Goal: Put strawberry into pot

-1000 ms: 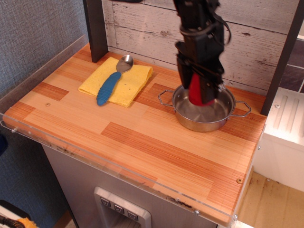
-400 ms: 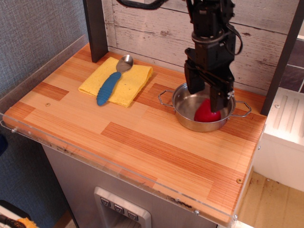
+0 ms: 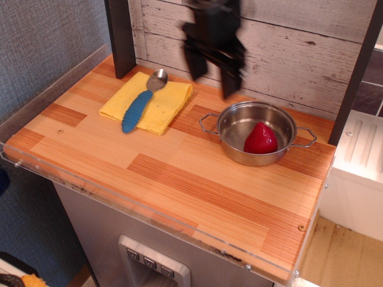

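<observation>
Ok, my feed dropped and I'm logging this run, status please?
Gripper open, empty, raised above the table at the left side of the pot. Strawberry lying inside pot. Nothing in the way; spoon on yellow cloth, off to the side.

arm – raised, blurred | jaws – spread apart, empty, pointing down

No readable text, label, brand, number or sign anywhere in view.
</observation>
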Controlling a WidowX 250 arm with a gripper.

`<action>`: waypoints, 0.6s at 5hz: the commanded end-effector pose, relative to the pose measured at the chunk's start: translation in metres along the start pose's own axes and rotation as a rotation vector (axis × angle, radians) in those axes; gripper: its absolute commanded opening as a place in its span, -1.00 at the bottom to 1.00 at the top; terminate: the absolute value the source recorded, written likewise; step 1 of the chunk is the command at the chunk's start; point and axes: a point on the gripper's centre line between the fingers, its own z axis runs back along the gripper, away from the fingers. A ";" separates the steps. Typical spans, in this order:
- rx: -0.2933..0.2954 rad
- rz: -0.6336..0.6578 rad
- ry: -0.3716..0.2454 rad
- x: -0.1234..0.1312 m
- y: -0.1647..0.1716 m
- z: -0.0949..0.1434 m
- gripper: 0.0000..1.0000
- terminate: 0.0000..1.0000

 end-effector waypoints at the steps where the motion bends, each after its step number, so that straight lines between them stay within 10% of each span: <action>1: 0.002 0.281 0.003 -0.065 0.033 0.017 1.00 -1.00; 3: 0.050 0.248 0.072 -0.076 0.037 0.009 1.00 -1.00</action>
